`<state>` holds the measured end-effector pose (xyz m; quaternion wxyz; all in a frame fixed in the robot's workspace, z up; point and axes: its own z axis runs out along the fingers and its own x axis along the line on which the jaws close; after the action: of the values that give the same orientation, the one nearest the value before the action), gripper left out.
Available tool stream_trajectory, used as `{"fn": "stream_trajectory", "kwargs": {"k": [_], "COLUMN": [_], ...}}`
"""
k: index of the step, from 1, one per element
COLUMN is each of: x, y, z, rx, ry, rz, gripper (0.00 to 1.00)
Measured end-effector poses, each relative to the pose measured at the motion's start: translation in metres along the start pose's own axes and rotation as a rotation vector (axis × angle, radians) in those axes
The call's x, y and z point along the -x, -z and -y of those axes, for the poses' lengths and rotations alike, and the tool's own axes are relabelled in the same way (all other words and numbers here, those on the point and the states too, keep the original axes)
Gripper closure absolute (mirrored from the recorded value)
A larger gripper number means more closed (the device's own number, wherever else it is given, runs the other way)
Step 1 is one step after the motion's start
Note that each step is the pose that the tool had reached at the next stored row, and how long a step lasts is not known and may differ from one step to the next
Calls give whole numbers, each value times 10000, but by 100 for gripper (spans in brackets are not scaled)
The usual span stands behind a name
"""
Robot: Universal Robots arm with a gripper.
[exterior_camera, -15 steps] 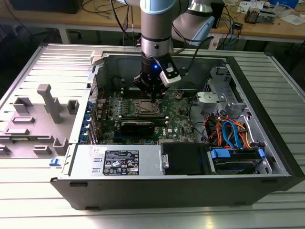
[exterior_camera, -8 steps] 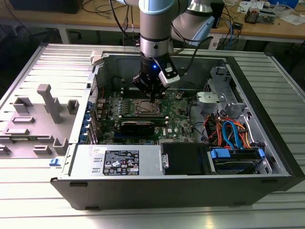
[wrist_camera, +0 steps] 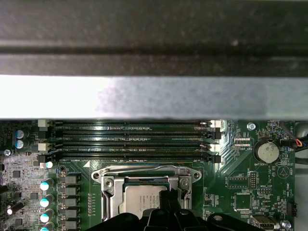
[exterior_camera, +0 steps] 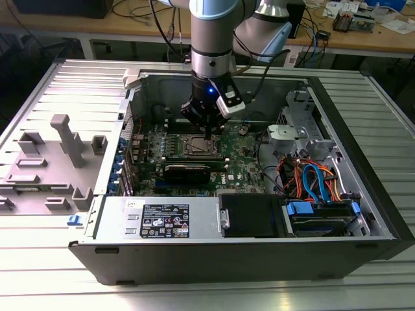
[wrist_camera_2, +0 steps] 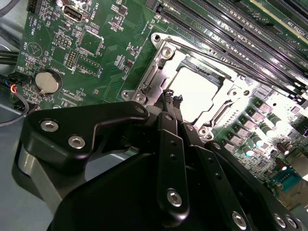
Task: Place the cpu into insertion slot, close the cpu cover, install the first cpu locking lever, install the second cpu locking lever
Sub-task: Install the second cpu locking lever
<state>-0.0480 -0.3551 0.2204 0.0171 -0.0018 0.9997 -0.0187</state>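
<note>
Inside the open case (exterior_camera: 337,214), your gripper (wrist_camera_2: 172,99) hangs pressed together and empty over the far right part of the cover (wrist_camera_2: 159,62), with the cpu (wrist_camera: 144,197) seated in the slot just on the near side.

— Where's the cpu (wrist_camera: 144,199)?

— Seated flat in the insertion slot (wrist_camera_2: 199,91), dull silver top up; it glares bright in the second wrist view.

— And the slot itself?

— A square socket with a silver metal rim, on the green motherboard (exterior_camera: 243,162) toward its rear edge, just beside the long black memory slots (wrist_camera: 132,142), parallel to them.

— The cpu cover (wrist_camera: 147,175)?

— A thin silver frame with a large square cut-out, lying down over the chip, which shows through the opening. Whether it is fully clamped I cannot tell.

— In the exterior view?

— The socket (exterior_camera: 198,146) sits in the middle of the board's rear half.
</note>
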Motion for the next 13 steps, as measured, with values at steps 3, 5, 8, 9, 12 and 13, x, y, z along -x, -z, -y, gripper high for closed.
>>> {"fn": "stream_trajectory", "kwargs": {"k": [3, 5, 8, 9, 12, 13], "x": [1, 3, 3, 4, 3, 4], "y": [2, 16, 60, 65, 62, 87], "z": [0, 1, 2, 9, 213, 215], "rx": [0, -1, 0, -57, -75, -74], "ry": [1, 4, 2, 9, 10, 8], "rz": [-3, -29, -75, -95, -101, -100], "gripper": [89, 89, 89, 89, 89, 89]}}
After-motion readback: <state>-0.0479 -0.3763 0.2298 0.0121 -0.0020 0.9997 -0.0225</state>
